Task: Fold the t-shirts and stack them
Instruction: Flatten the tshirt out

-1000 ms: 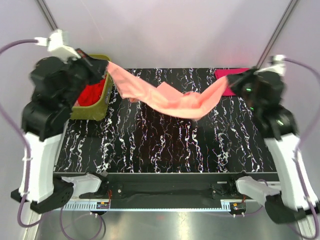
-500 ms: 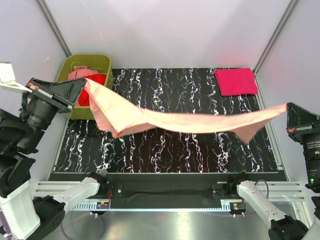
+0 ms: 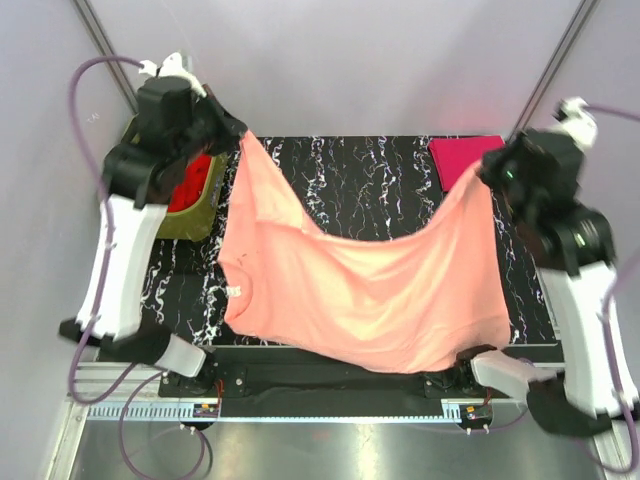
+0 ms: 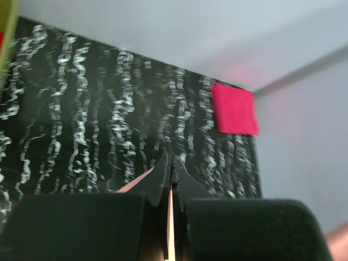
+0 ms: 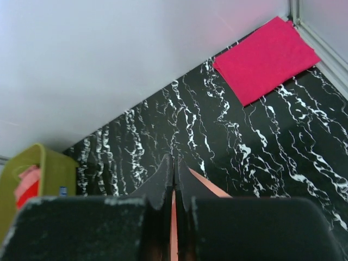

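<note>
A salmon-peach t-shirt (image 3: 365,290) hangs spread between my two grippers over the black marbled table (image 3: 350,175), its lower part draped past the near edge. My left gripper (image 3: 236,133) is shut on its upper left corner; a thin peach edge shows between the fingers (image 4: 171,201). My right gripper (image 3: 487,165) is shut on the upper right corner; peach cloth shows in its wrist view (image 5: 174,217). A folded magenta-pink t-shirt (image 3: 460,155) lies at the far right corner, also in the wrist views (image 4: 234,109) (image 5: 266,57). A red t-shirt (image 3: 190,182) lies in the bin.
An olive-green bin (image 3: 195,215) stands at the far left of the table, partly hidden by the left arm; it also shows in the right wrist view (image 5: 32,174). Grey walls and metal frame posts (image 3: 100,40) enclose the table.
Both grippers swung back toward the far side of the table, and the peach shirt went from a stretched horizontal band to hanging open and spread flat toward the near edge.
</note>
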Tool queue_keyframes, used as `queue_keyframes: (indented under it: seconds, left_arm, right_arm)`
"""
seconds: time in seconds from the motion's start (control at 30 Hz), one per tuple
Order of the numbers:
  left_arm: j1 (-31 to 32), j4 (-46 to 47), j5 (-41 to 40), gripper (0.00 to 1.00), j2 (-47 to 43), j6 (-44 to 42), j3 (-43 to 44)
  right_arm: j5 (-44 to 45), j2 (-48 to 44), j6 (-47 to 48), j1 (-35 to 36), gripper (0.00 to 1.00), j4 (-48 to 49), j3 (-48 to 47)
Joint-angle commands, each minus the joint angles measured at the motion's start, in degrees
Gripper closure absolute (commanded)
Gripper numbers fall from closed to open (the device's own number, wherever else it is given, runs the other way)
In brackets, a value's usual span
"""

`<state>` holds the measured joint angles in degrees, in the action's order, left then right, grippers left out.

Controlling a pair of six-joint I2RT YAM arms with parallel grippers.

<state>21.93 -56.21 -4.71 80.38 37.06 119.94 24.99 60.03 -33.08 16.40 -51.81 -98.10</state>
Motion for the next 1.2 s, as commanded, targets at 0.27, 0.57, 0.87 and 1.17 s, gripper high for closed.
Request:
queue_keyframes:
  seconds: [0.27, 0.57, 0.87, 1.17]
  left_arm:
    - [-6.64, 17.51, -5.50, 1.00, 3.13, -1.02, 13.74]
    - [-6.55, 30.09, 4.09, 1.00, -16.81, 1.44, -4.08]
    - [-6.55, 23.96, 7.78, 1.00, -27.20, -0.58, 0.63]
    - [-6.55, 23.42, 11.48, 1.00, -24.05, -1.18, 7.06]
  right_arm:
    - [0.58, 18.02, 6.53, -1.90, 1.00, 9.45, -23.61]
    - [-4.07, 4.06, 4.52, -1.90, 1.00, 4.97, -21.78]
    - [-3.56, -11.59, 3.73, -1.99, 1.00, -6.19, -22.99]
    - [1.01, -10.03, 5.13, -1.81, 1.00, -6.73, -25.13]
